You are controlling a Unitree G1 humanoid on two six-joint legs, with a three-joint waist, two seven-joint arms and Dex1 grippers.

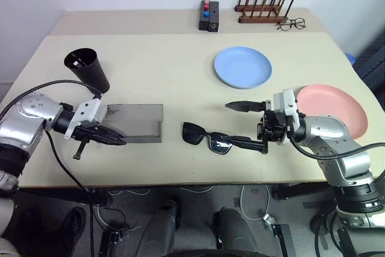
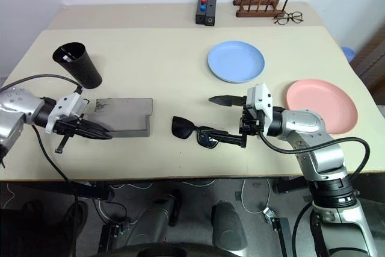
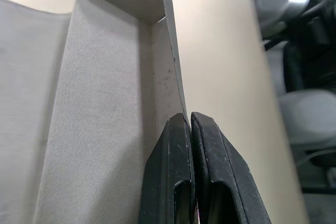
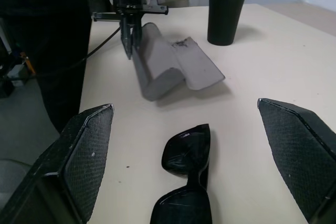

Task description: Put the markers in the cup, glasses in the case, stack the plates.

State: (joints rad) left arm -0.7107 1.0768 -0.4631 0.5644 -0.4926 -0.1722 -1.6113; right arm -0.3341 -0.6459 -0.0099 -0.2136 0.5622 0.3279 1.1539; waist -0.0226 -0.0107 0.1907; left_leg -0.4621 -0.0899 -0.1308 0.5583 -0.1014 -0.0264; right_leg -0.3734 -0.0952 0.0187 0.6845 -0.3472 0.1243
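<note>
Beige table [image 1: 180, 58] and the items resting on it.
On its surface: black cup [image 1: 88, 70], grey case [image 1: 137, 121], sunglasses [image 1: 209, 138], blue plate [image 1: 243, 67], pink plate [image 1: 337, 108]; at the far edge, a button box [image 1: 208, 15], wooden rack [image 1: 261, 11], clear spectacles [image 1: 292, 24].

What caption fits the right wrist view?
Open right end effector straddling sunglasses; grey case and black cup beyond.

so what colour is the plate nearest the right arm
Salmon pink: the plate beside the right arm, seen best in the right eye view.
</note>
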